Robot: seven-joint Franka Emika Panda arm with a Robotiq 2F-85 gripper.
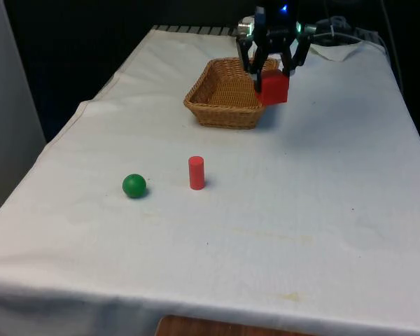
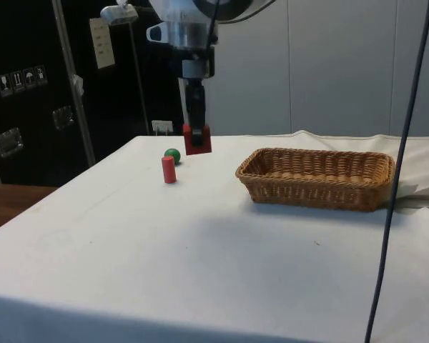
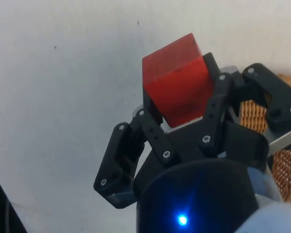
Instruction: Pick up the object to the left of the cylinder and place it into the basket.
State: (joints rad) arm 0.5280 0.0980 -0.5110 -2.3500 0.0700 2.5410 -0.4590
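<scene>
My gripper [image 1: 271, 73] is shut on a red cube [image 1: 274, 88] and holds it in the air beside the wicker basket [image 1: 217, 105], off the basket's edge on the front view's right. In the side view the cube [image 2: 197, 140] hangs under the gripper [image 2: 196, 128] well above the cloth. The wrist view has the cube [image 3: 178, 85] clamped between the black fingers [image 3: 151, 131], with basket weave [image 3: 250, 114] just past them. A red cylinder [image 1: 196, 172] stands upright on the cloth, and a green ball [image 1: 134, 185] lies to its left in the front view.
The basket holds nothing that I can see. A dark cable [image 2: 404, 143] hangs down at the side view's right. A brown wooden surface [image 1: 217, 327] shows under the table's near edge.
</scene>
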